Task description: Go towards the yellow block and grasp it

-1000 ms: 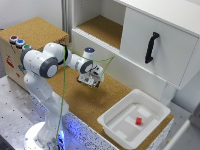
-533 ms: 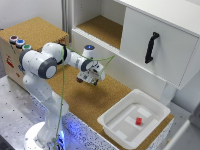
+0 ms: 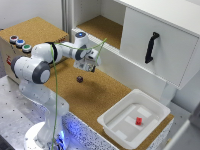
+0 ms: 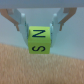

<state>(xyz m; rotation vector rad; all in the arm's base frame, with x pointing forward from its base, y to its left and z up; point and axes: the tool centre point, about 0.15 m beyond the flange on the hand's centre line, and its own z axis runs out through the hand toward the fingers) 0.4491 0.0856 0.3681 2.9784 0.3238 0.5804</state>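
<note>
One yellow block (image 4: 39, 41) gripped.
We saw gripper (image 4: 40, 24) clamped on it above cork; squeeze should hold centred.

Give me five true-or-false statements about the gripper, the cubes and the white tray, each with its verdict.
1. The gripper hangs above the cork-covered counter. True.
2. A small yellow cube marked with black letters sits between the gripper's fingers. True.
3. The small red cube lies on the cork counter. False: it lies inside the white plastic tray.
4. The white cabinet door with the black handle has been removed. False: it is in place.
5. A small dark object lies on the counter below the gripper. True.
</note>
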